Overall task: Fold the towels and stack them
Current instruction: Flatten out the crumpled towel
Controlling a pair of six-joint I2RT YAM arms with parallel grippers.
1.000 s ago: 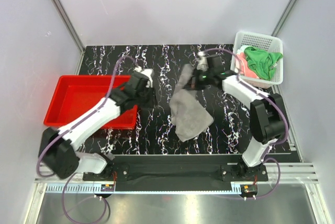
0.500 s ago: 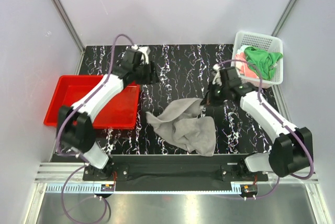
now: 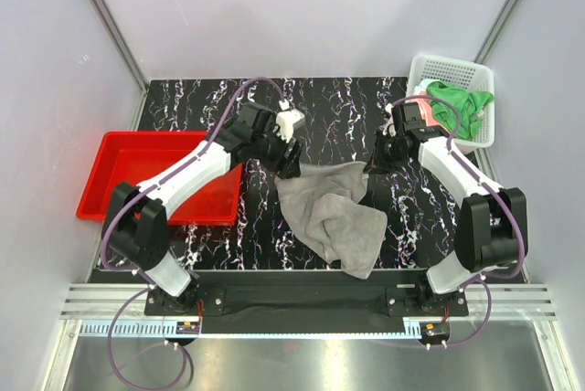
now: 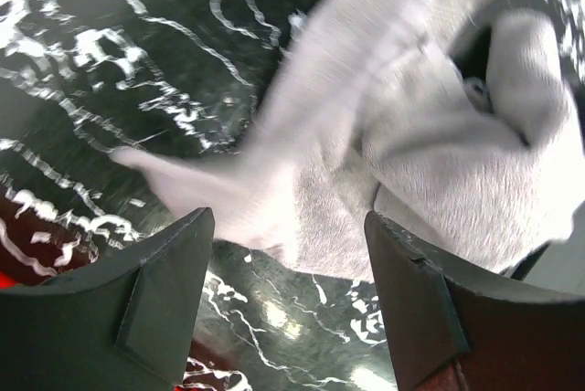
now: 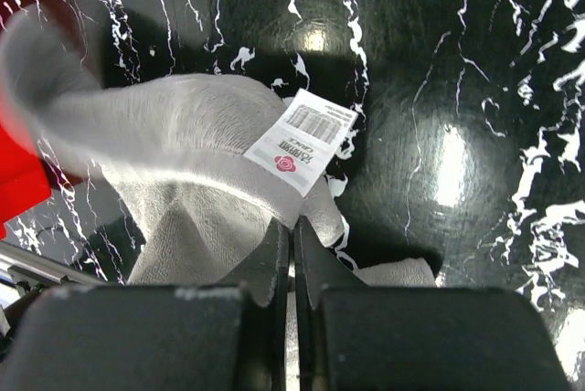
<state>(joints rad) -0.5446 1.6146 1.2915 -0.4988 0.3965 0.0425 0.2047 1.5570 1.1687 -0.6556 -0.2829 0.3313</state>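
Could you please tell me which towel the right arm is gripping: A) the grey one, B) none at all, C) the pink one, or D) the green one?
A: in the right wrist view, the right jaws are shut on a fold of the grey towel, just below its label.

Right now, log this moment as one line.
left gripper open at grey towel corner | right gripper shut on grey towel | towel rumpled, not folded
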